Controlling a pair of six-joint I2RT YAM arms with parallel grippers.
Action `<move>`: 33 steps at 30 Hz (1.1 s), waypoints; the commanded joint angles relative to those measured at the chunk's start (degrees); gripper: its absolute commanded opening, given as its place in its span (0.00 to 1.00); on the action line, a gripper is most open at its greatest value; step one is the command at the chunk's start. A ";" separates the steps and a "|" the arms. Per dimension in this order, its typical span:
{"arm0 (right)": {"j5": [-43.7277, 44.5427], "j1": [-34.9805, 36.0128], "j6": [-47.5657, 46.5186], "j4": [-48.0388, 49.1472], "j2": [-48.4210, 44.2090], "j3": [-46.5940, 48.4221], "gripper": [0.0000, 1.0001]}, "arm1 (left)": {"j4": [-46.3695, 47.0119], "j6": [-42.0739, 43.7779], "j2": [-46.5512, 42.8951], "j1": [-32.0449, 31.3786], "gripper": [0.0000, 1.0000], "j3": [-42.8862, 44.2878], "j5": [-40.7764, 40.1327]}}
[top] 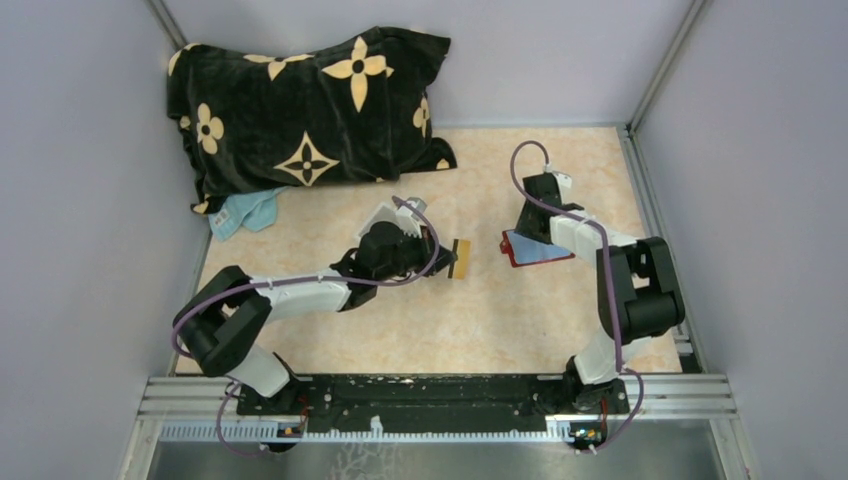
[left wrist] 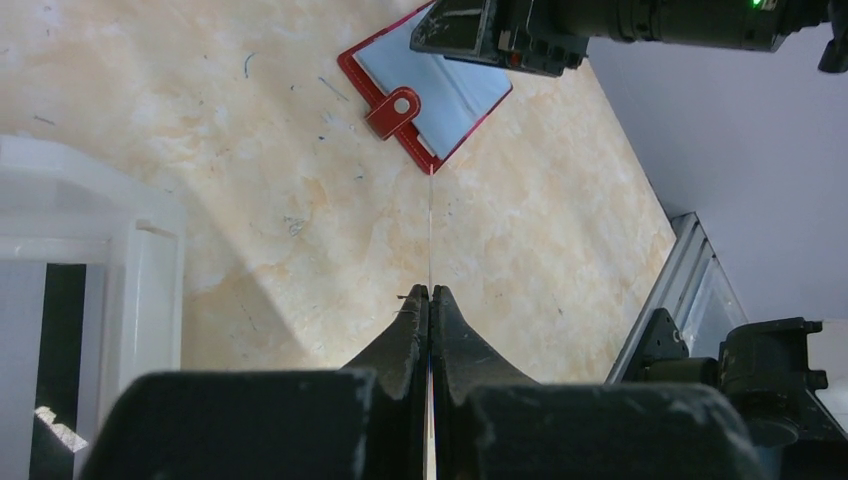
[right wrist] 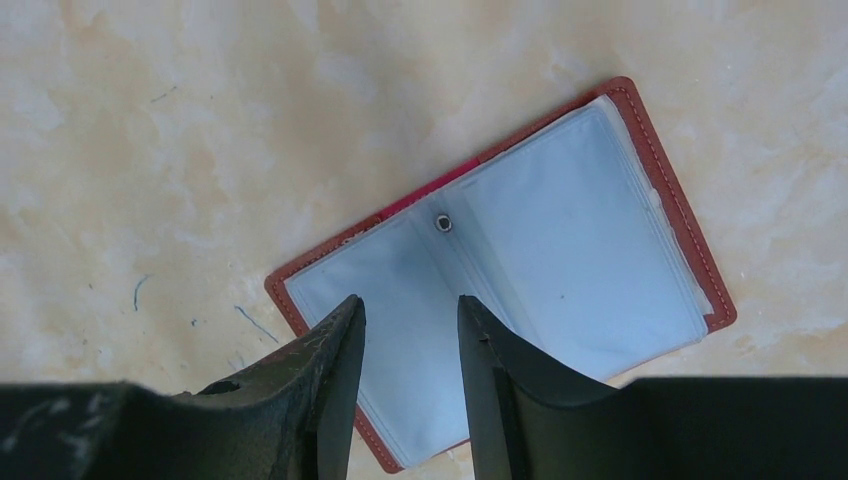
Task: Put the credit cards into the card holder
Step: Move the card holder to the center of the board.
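Beige marbled table [top: 420,325], grey walls [top: 80,250], pillow [top: 300,110] at back; left gripper [left wrist: 430,291] pinching a tan card [top: 461,258] mid-table, right gripper [right wrist: 410,315] spread over the open card holder [right wrist: 570,250] alongside.

Pale lilac walls [top: 70,200], marbled beige tabletop [top: 480,325], black floral pillow [top: 300,105] in far-left corner

Card holder [top: 538,251] lies open on table [top: 450,325], right of centre, beneath right gripper [right wrist: 410,312]. Card [top: 460,258], in left gripper [left wrist: 430,295], is just left of it, apart. Tray [top: 383,216] lies behind that gripper. Pillow [top: 310,110] far left, cloth [top: 245,212] at its near edge.
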 commanded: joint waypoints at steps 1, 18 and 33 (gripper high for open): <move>1.79 -0.51 1.84 1.65 3.12 3.96 0.40 | 3.65 0.79 -0.92 -0.36 0.00 -1.96 -0.75; 2.65 -1.24 5.96 3.26 4.25 -0.23 0.40 | 5.79 0.54 -3.77 -1.19 0.00 -5.84 -1.57; -2.63 2.26 13.76 6.99 -1.94 -8.79 0.39 | 5.46 -1.21 -5.86 -3.00 0.00 -7.90 -6.61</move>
